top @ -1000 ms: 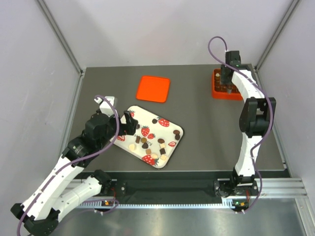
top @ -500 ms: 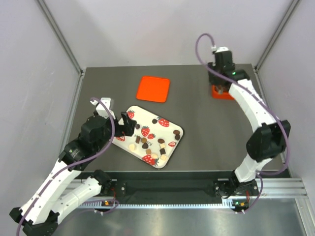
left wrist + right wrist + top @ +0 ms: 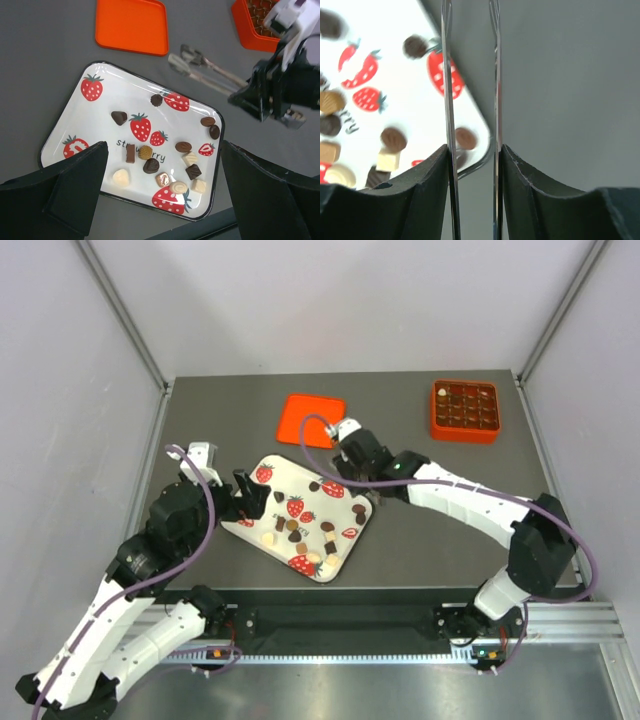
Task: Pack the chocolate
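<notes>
Over far edge of tray, right gripper clamps tongs, 2 blades apart; left gripper gapes wide beside scattered chocolates.

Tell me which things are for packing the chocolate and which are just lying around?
For the job:
- small brown and cream chocolate pieces
- white strawberry-print tray they lie on
- orange square box with compartments
- thin metal tongs, held in the right fingers

Just lying about:
- flat orange square lid, untouched on the grey table
</notes>
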Tool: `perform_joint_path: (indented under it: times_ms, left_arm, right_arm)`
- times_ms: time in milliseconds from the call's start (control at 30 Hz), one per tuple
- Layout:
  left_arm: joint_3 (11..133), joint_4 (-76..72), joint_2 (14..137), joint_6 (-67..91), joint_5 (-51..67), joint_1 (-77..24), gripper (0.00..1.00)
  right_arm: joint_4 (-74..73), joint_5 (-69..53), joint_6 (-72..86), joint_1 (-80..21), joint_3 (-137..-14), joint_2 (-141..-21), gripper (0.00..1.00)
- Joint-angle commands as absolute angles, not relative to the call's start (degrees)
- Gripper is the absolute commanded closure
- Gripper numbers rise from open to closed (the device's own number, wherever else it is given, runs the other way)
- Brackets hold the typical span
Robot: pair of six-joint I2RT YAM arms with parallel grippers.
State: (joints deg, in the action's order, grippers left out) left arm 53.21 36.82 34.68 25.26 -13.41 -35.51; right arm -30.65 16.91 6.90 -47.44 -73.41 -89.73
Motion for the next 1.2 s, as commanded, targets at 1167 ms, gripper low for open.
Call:
perform_joint_path:
  times_ms: [1167]
  left_arm:
    - [54.58, 36.74, 33.31, 26.37, -16.35, -35.42, 0.01]
  right_arm:
    - [-17.58, 14.41, 14.50, -58.18, -61.79, -92.81, 0.67]
